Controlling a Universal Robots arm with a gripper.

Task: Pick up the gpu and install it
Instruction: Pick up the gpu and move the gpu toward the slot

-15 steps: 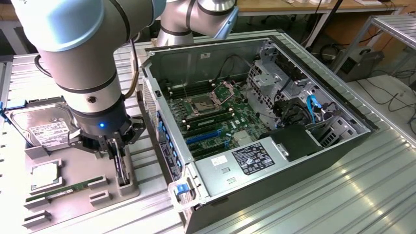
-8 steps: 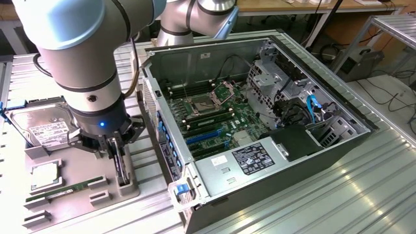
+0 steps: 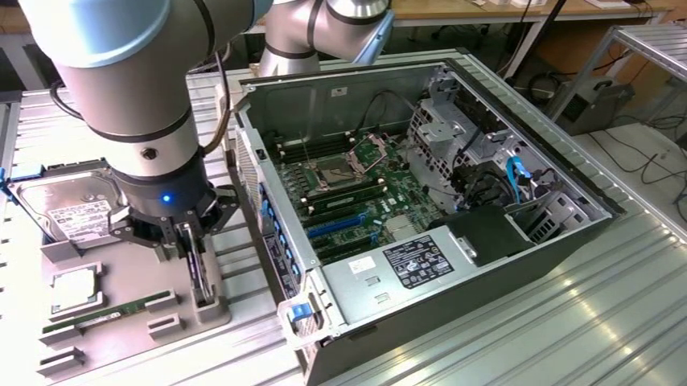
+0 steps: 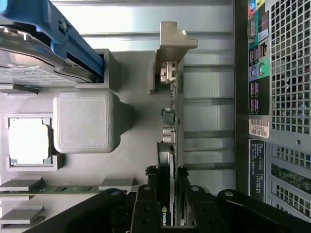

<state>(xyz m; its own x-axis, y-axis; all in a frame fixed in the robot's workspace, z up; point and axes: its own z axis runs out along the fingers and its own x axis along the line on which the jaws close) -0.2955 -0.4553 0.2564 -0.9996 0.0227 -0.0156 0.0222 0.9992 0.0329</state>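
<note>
straddling the upright gpu (image 4: 170, 116), the pincer (image 4: 167, 171) hides part; grip is closed on the card.

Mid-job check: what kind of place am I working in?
Probably a robotics lab bench set up for PC assembly: an open computer case lies on a slatted metal table, a grey parts fixture holds a hard drive, and a wooden workbench stands behind.
</note>
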